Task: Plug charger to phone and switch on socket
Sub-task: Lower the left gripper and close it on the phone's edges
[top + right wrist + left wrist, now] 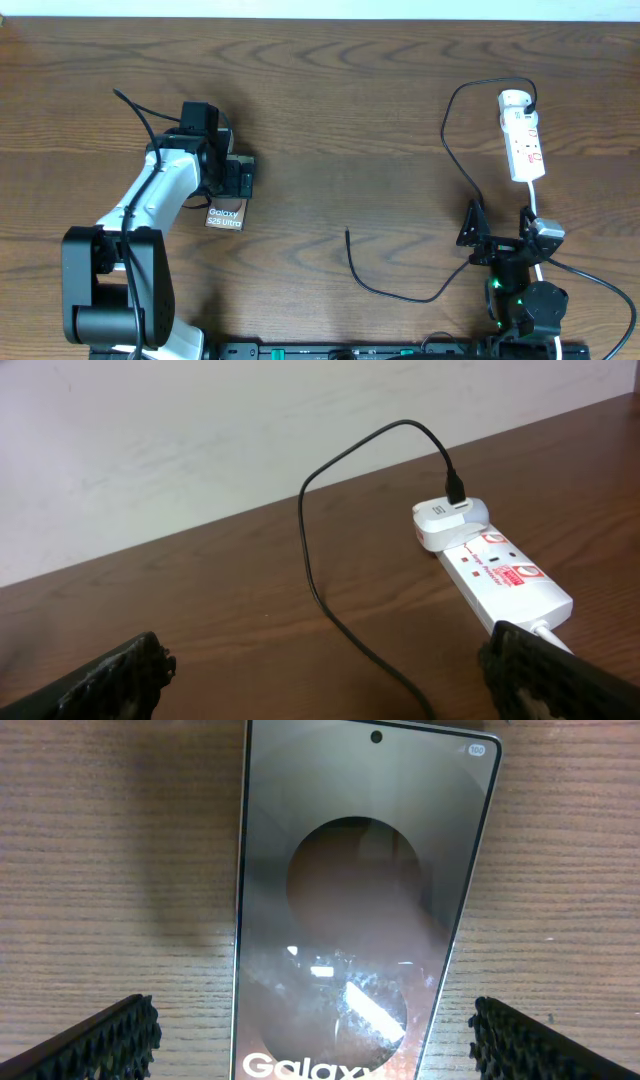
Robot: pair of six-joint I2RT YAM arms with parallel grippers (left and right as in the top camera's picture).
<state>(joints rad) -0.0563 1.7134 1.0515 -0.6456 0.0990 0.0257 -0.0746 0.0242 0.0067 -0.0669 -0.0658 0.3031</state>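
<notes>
The phone lies flat on the wooden table at the left, bronze face up with white "Galaxy S25 Ultra" lettering; in the left wrist view it fills the middle, its dark circle showing. My left gripper hovers over its far end, open, fingers spread either side of it. The white socket strip lies at the right, also in the right wrist view. The black charger cable runs from a white adapter on the strip's far end to a free tip mid-table. My right gripper is open and empty.
The strip's white lead runs back toward the right arm's base. A pale wall stands behind the table's far edge. The left arm reaches over the table's left part.
</notes>
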